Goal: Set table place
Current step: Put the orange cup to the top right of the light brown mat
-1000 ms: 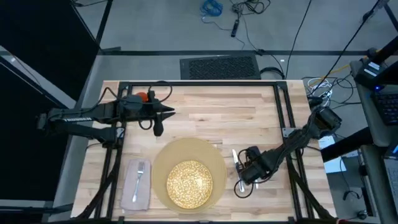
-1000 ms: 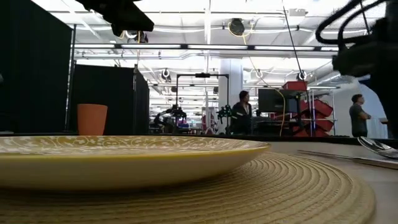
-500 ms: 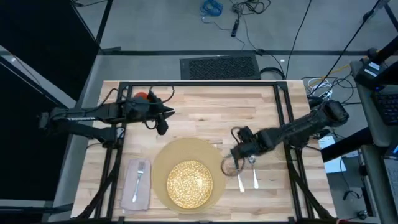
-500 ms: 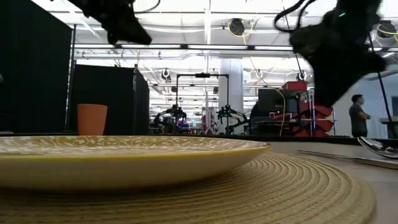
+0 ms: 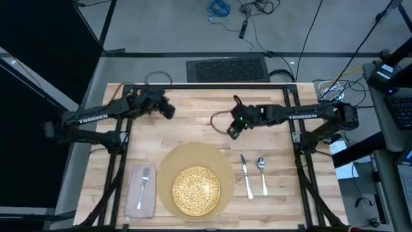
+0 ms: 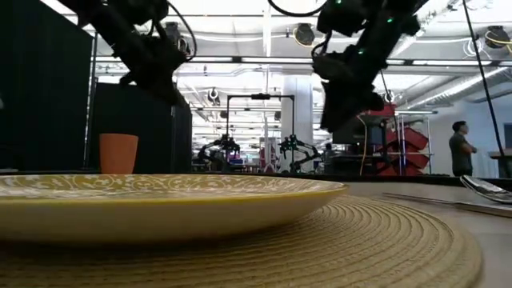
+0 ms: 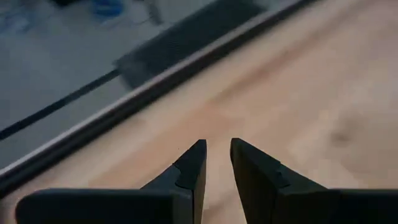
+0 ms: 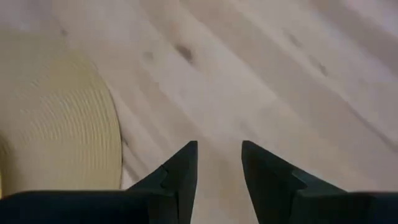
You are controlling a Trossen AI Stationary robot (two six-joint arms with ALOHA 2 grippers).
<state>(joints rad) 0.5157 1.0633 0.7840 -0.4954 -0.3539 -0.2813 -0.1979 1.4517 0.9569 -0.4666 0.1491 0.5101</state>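
Place nearly laid: gold-speckled plate (image 5: 196,189) sits centred on the round mat (image 5: 190,154) at the near edge of the table (image 5: 212,109); napkin (image 5: 141,196) lies just left of the mat with the fork (image 5: 145,180) on it; knife (image 5: 245,175) and spoon (image 5: 262,173) lie side by side just right of the mat. The cup (image 6: 118,154) is the piece not yet placed; the low view shows it upright far back on my left, but from above my left arm covers that corner. My left gripper (image 5: 168,111) hangs over the far-left boards, fingers (image 7: 189,171) a narrow gap apart, grasping nothing. My right gripper (image 5: 230,130) hovers above bare wood beyond the mat, fingers (image 8: 180,171) parted, empty. I judge the cup is the step in hand: next I need to open wider, close on it and set it above the knife.
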